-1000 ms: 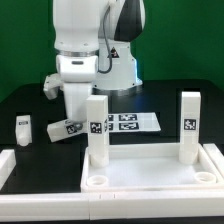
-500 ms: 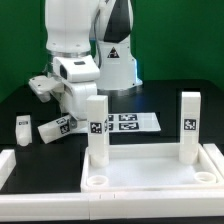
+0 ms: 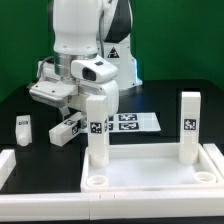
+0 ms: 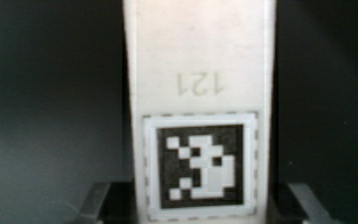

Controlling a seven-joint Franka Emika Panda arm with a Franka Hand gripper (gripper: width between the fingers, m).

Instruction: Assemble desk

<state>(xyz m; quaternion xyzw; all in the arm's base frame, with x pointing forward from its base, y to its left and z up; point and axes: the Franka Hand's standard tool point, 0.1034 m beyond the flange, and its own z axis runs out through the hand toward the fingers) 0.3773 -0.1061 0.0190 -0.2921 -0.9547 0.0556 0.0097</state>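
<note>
The white tabletop (image 3: 110, 178) lies at the front with two legs standing upright in it, one at the exterior view's left (image 3: 95, 130) and one at its right (image 3: 188, 125). My gripper (image 3: 72, 114) is low over the black table behind the left upright leg. It is shut on a loose leg (image 3: 65, 130) that lies tilted there. In the wrist view this leg (image 4: 194, 90), marked 121 with a square tag, fills the middle, and my gripper (image 4: 194, 205) has a dark finger (image 4: 101, 200) on each side of it. Another loose leg (image 3: 23, 130) lies at the far left.
The marker board (image 3: 132, 122) lies flat on the black table behind the tabletop. The robot's white base (image 3: 120, 65) stands at the back. The tabletop's raised rim (image 3: 8, 160) runs along the front left.
My wrist has turned and the hand has swung round over the lying leg. The leg has turned, its near end swinging slightly toward the exterior view's right and front.
</note>
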